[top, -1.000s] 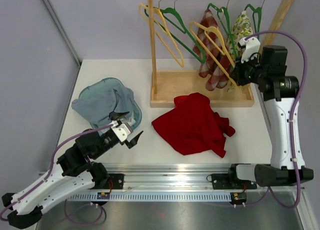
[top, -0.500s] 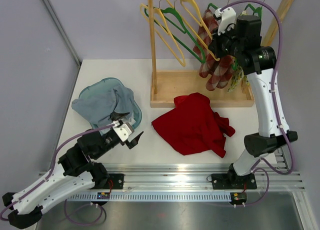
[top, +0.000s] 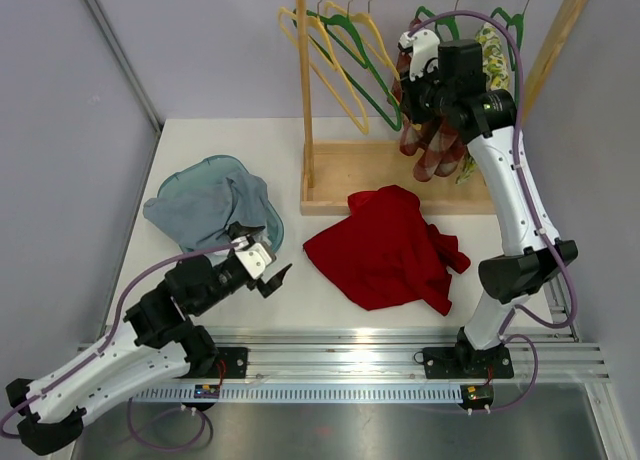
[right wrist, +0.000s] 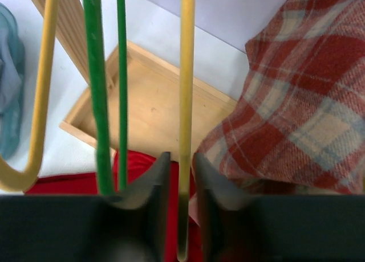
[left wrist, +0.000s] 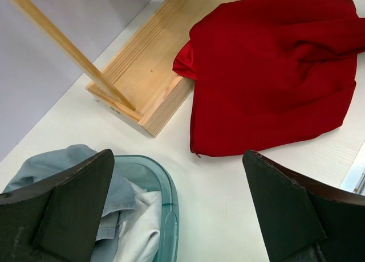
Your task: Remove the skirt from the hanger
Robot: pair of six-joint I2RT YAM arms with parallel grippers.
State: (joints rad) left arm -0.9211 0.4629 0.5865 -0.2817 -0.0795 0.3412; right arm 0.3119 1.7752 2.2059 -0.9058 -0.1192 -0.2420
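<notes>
A red plaid skirt [top: 432, 145] hangs on the wooden rack; it fills the right of the right wrist view [right wrist: 296, 114]. My right gripper [top: 412, 65] is up at the rack, just left of the skirt's top. Its jaws [right wrist: 181, 156] are closed narrowly on the bar of a yellow hanger [right wrist: 186, 74], which runs straight between them. That hanger shows in the top view [top: 378, 42]. My left gripper [top: 262, 267] is open and empty, high over the table between the basin and the red cloth [left wrist: 177, 159].
A red cloth [top: 385, 245] lies crumpled before the rack's wooden base [top: 350, 180]. A teal basin [left wrist: 168, 199] holds blue-grey and white clothes at the left. Green and yellow empty hangers [top: 335, 60] hang left of my right gripper. A floral garment [top: 487, 50] hangs at the right.
My right arm swung left along the rack from its right end to the plaid skirt, carrying the yellow hanger left. The left arm shifted slightly.
</notes>
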